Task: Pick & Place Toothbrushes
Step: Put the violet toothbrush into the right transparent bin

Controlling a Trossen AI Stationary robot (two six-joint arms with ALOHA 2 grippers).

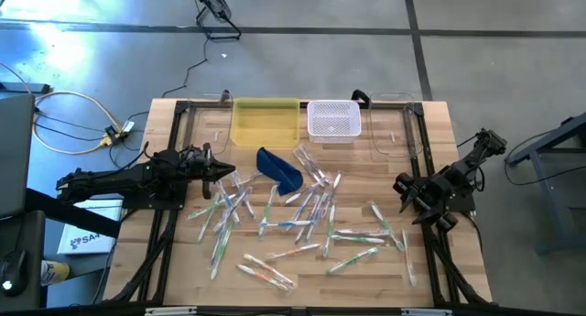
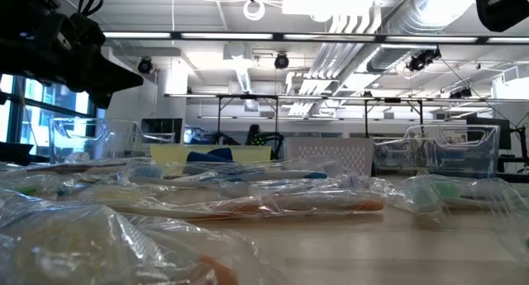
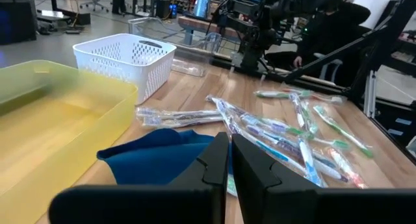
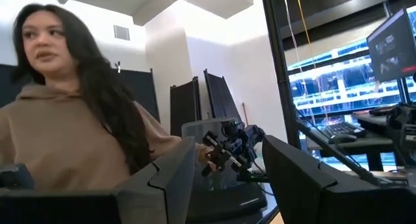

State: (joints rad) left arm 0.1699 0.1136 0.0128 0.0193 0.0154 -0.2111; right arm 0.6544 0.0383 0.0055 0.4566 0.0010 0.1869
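From above, my left pincer (image 1: 222, 172) hangs over the left part of the wooden table (image 1: 439, 133), fingers pressed together with nothing between them. The toothbrushes (image 1: 307, 211) lie scattered just ahead of its tips and across the middle of the table, most of them in clear wrappers, some crossing one another. A dark blue pouch (image 1: 279, 167) sits just ahead of me and a little toward the far edge. Farther that way stand a yellow tray (image 1: 265, 122) and, beside it, a white basket (image 1: 332, 120), with clear bins at either end of the row. My right pincer (image 1: 409, 195) waits at the right side of the table, tips just short of the nearest brushes.

Down at table height, wrapped toothbrushes (image 2: 273, 204) fill the foreground, one with an orange handle. The yellow tray (image 2: 178, 155), the pouch (image 2: 211, 156) and the white basket (image 2: 326, 155) line up behind them. My left arm shows dark in the upper corner, above the table.

Through my left wrist, my two dark fingers (image 3: 214, 169) are clenched, only a slit between them, grasping nothing. Right past them lies the blue pouch (image 3: 156, 149); beyond and to one side, a spread of toothbrushes (image 3: 292, 130). The yellow tray (image 3: 58, 120) sits close by, the white basket (image 3: 127, 58) behind it.

Through my right wrist, my fingers (image 4: 166, 182) stand apart, released and empty. This view points off the table at a person in a tan hooded top (image 4: 62, 143).
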